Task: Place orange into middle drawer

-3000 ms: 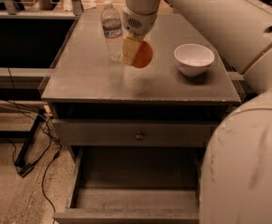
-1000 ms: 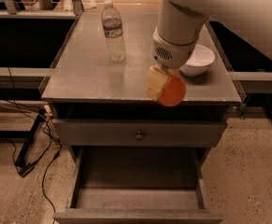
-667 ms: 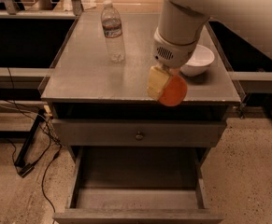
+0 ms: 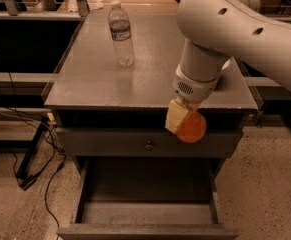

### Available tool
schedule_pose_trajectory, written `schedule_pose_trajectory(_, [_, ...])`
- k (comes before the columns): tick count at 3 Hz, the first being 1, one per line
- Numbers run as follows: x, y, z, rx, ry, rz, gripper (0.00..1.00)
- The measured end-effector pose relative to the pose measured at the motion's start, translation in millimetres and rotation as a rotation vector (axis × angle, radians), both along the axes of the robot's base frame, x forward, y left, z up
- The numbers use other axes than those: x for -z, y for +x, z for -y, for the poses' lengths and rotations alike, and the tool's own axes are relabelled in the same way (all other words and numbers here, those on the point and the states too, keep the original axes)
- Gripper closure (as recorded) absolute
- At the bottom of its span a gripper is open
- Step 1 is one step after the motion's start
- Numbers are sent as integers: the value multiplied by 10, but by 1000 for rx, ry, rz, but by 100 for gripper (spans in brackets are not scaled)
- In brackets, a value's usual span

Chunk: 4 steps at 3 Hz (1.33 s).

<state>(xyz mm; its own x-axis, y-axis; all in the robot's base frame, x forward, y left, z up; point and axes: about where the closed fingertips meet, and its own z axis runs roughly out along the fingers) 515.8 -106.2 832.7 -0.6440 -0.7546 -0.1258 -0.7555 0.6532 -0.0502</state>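
Camera view: orange (image 4: 194,129) is gripped tight in the gripper (image 4: 186,123), hung just past the cabinet top (image 4: 135,84) edge, in front of the knob drawer front (image 4: 110,143). Middle drawer (image 4: 145,211) is seen open directly below, so imo lowering straight down is what's needed b4 release.

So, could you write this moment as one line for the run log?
gripper: shut on orange, past front edge of cabinet, above middle drawer | middle drawer: open | orange: not yet placed
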Motion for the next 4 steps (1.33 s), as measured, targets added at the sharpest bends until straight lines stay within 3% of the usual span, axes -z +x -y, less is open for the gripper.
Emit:
schedule_pose_trajectory(1, [0,-1,1,0,0,0,100])
schedule_pose_trajectory(2, [41,-172,144,71,29,-7,100])
schedule_pose_trajectory(3, [194,-503,351,149,70,-54,100])
schedule_pose_trajectory(4, [375,-717,398,175,121,-107,100])
